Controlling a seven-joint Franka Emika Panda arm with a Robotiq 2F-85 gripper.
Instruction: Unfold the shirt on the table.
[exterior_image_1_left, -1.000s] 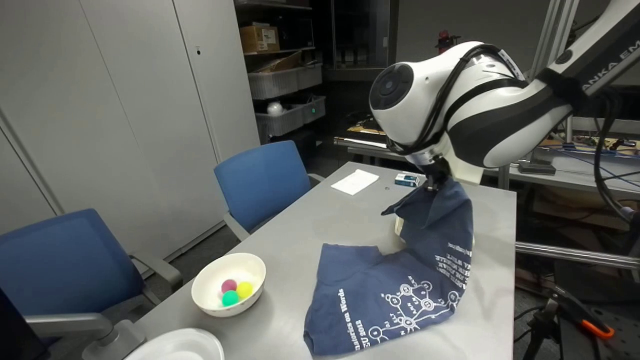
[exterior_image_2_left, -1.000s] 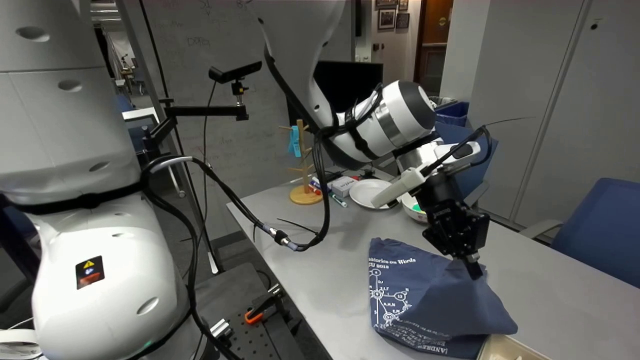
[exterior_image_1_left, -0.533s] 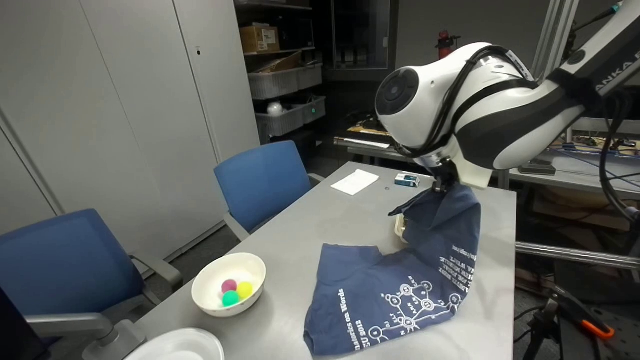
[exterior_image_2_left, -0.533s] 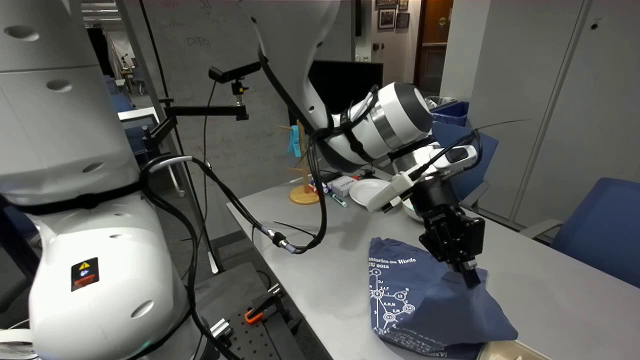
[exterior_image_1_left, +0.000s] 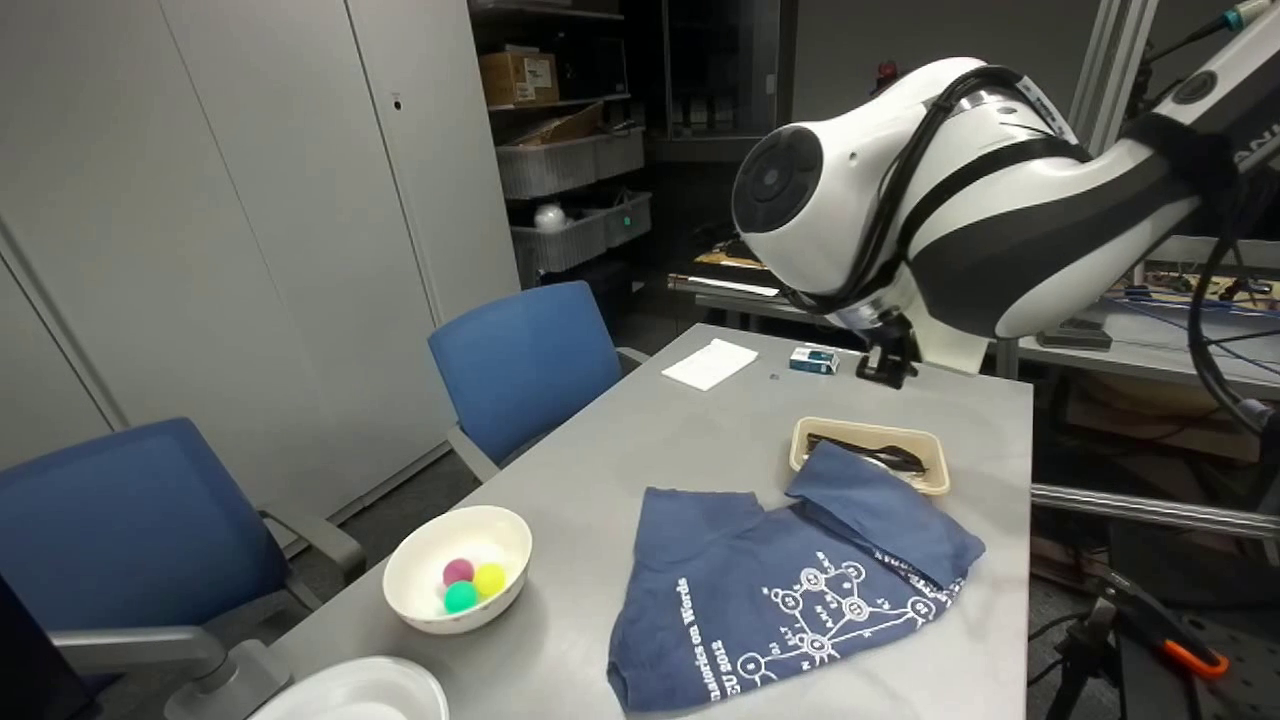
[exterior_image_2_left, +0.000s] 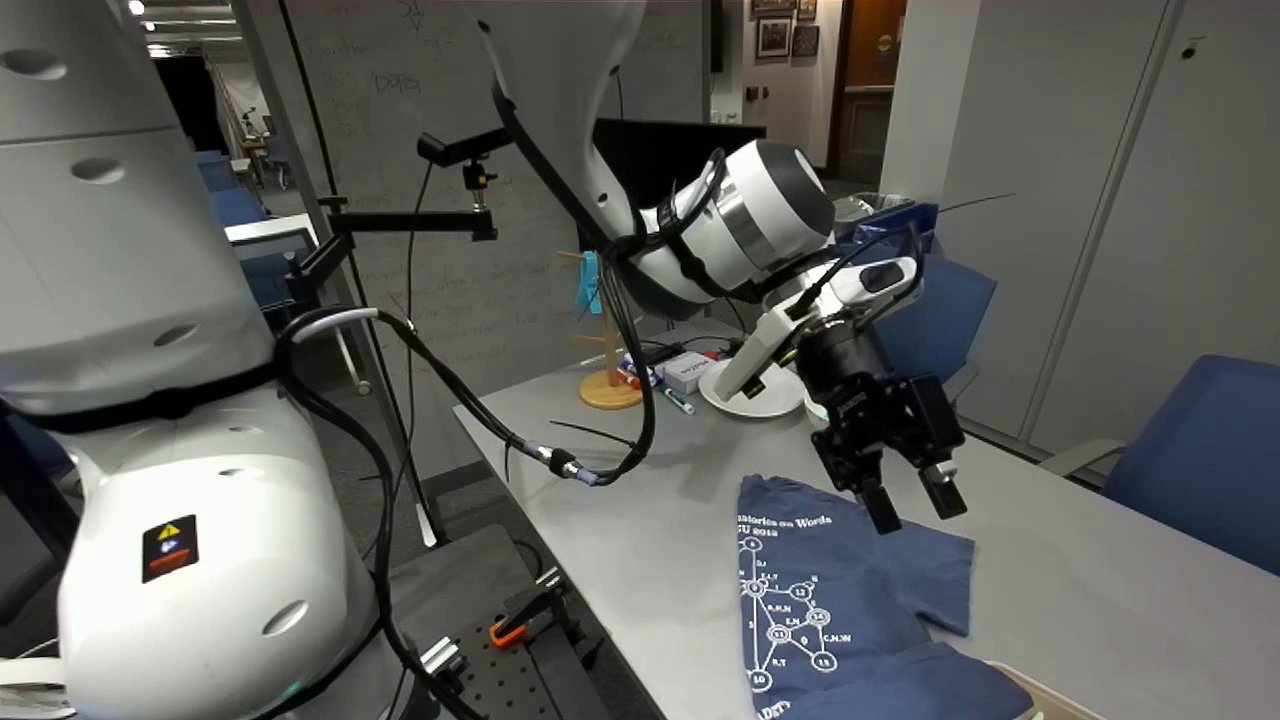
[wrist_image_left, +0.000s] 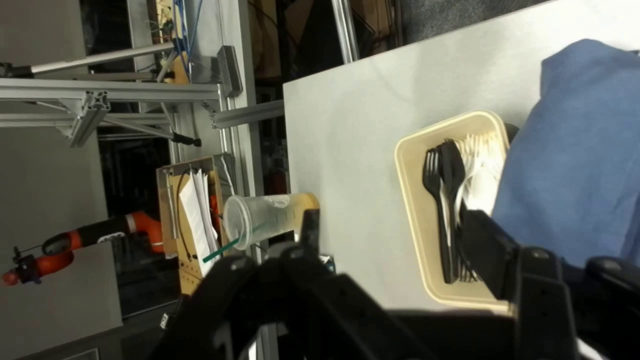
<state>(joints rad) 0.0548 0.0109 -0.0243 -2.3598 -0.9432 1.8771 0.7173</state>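
Note:
The navy shirt lies on the light grey table, printed side showing. Its end nearest the cutlery tray is folded back over itself as a flap, which partly overlaps the tray's edge. In an exterior view the shirt runs past the bottom edge of the picture. Above the table my gripper stands open, apart from the cloth, with nothing between its fingers. The wrist view shows the gripper with its jaws wide apart over the table and tray; part of the shirt is off to the right.
Beside the shirt stands a cream tray of plastic cutlery. A white bowl with coloured balls and a white plate are near one table edge. Paper and a small box lie at the far end. Blue chairs line one side.
My gripper was shut on the raised end of the shirt and has let go. That end has dropped as a folded flap, uncovering much of the tray. The arm has risen slightly.

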